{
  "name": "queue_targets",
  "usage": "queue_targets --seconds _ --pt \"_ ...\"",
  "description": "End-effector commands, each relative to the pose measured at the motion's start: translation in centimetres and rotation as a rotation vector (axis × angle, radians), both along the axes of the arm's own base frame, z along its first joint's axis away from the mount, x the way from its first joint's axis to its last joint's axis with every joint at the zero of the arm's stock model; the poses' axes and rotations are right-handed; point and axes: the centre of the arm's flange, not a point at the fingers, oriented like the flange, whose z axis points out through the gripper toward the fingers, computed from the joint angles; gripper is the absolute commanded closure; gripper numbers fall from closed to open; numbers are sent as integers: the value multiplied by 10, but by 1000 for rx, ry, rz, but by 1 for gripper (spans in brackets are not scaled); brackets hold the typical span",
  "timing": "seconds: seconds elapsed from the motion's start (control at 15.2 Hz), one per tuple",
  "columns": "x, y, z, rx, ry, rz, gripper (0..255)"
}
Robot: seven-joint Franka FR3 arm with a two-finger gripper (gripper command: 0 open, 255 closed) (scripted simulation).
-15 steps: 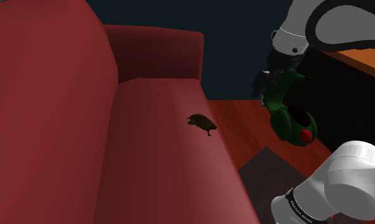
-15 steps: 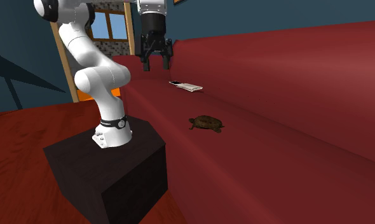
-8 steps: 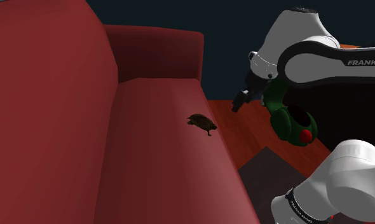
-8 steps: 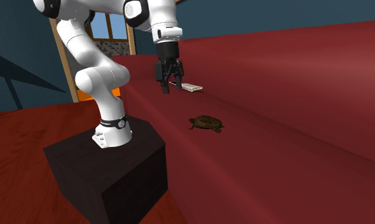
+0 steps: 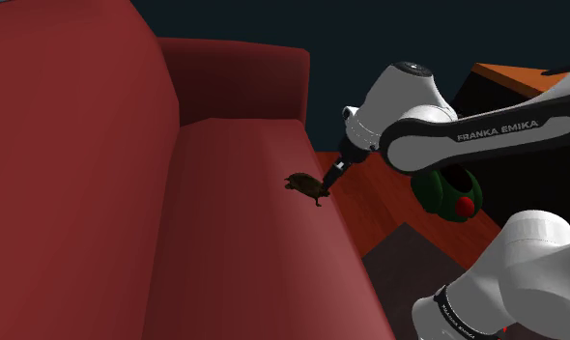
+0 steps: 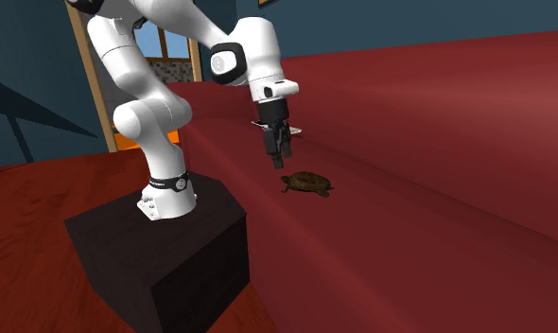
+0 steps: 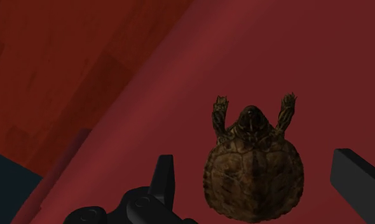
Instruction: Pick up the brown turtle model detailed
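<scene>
Hovering gripper, turtle near sofa edge

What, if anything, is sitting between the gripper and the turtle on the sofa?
Nothing visible. The open gripper hangs close above the turtle, which lies on the red sofa seat. In the wrist view the turtle sits between the spread fingers, untouched, with bare cushion around it.

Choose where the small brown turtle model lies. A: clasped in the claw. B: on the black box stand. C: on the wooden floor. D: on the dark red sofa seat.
D: the small brown turtle model lies on the dark red sofa seat, with the open black claw above it, not touching.
</scene>
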Motion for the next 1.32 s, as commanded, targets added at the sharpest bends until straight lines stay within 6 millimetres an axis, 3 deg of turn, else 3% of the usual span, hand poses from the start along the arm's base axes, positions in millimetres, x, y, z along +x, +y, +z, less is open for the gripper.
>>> queue_targets --seconds 0.0,0.53,0.66,0.73,1.25 --pt "9 13 -19 5 -28 43 0" --pt "9 13 -59 5 -28 43 0" --pt "9 13 -59 5 -28 43 0" --pt "9 13 -59 5 -28 43 255" --pt "9 12 -59 5 -28 43 255"
